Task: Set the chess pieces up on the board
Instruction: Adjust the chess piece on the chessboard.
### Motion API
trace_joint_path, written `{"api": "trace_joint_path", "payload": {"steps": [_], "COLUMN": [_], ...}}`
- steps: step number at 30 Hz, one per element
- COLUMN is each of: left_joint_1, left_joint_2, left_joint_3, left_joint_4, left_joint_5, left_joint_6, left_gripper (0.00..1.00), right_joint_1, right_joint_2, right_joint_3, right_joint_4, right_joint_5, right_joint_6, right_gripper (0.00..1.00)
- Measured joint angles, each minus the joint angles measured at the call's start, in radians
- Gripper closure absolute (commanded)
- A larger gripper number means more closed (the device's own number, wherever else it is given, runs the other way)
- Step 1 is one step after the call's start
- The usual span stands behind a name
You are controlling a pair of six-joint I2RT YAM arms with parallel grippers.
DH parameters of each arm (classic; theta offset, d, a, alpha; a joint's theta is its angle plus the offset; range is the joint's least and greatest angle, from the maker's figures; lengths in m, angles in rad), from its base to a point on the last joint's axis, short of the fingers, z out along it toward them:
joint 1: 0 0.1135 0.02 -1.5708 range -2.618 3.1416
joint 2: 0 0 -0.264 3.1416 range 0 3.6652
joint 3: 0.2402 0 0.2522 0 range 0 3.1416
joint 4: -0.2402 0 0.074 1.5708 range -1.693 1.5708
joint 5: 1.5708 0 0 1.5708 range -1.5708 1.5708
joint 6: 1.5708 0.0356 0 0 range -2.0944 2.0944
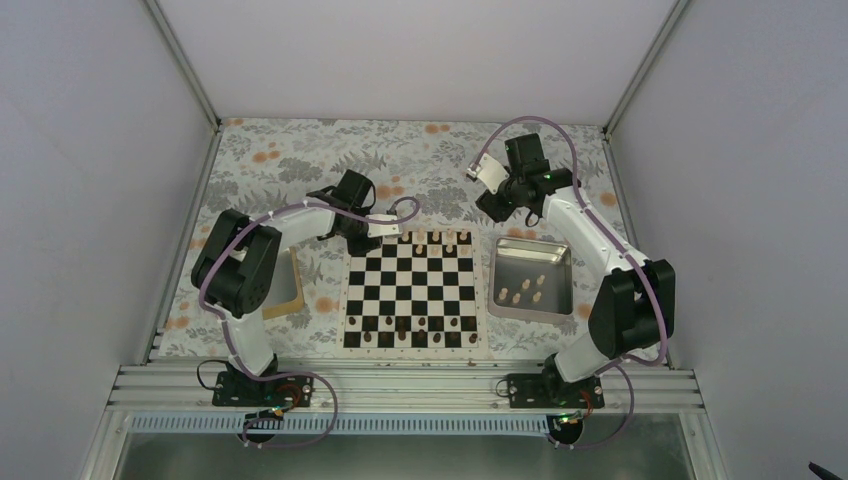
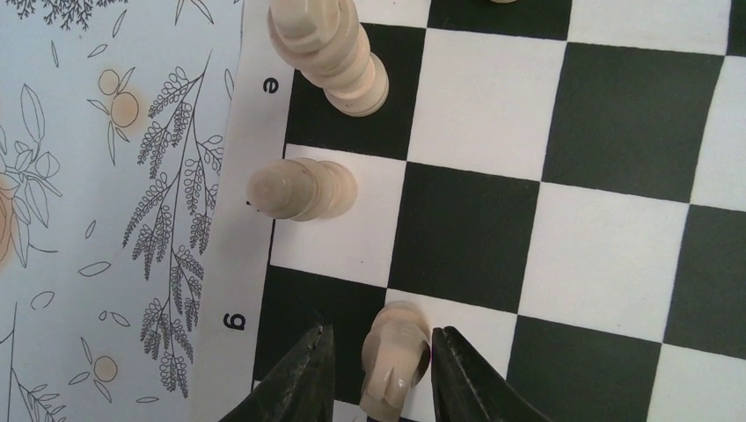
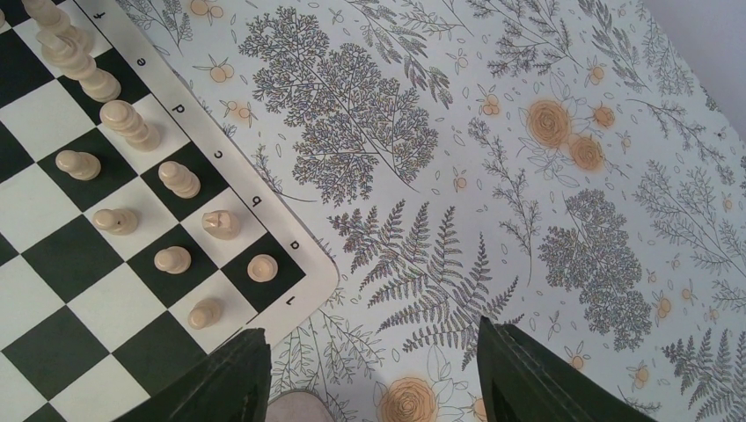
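The pale knight (image 2: 394, 360) is being bracketed by the left gripper (image 2: 380, 331) on the board (image 1: 412, 285), on the second rank in from the printed letter g. 1 finger is being touched by the piece while a sliver of dark square is showing at the other, so a firm hold cannot be told. The right gripper (image 3: 371, 332) is being held wide open and empty over the floral cloth (image 3: 528, 176), just past the board's corner.

The knight is being judged light, rigid and smooth, with a narrow base that is likely to tip or skid if it is nudged. It is probably best taken across its flat flanks, low on the body.

Room for the 2 fingers is being limited by a neighbouring pale piece (image 2: 303, 189) on the next square, and by a taller pale piece (image 2: 330, 48) beyond it. A few more pale pieces (image 1: 525, 292) are being kept in the steel tray (image 1: 530, 255) beside the board. The dark chessmen (image 1: 410, 330) are being left on the 2 near ranks, well apart.
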Motion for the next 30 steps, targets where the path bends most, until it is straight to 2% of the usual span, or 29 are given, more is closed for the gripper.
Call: {"api": "trace_joint_path", "payload": {"steps": [2, 10, 30], "left_joint_1": [0.0, 0.0, 0.001], "left_joint_2": [0.0, 0.001, 0.001], "left_joint_3": [0.001, 0.002, 0.045], "left_joint_4": [-0.002, -0.005, -0.001], "left_joint_5": [0.0, -0.007, -0.026], "left_joint_6": [0.0, 0.0, 0.0], "left_gripper": [0.76, 0.8, 0.82], "right_joint_1": [0.0, 0.0, 0.0], "right_joint_2": [0.0, 0.0, 0.0], "right_joint_3": [0.0, 0.0, 0.0], "right_joint_4": [0.0, 0.0, 0.0], "right_joint_5": [0.0, 0.0, 0.0], "right_joint_6": [0.0, 0.0, 0.0], "right_gripper": [0.4, 0.42, 0.44]}}
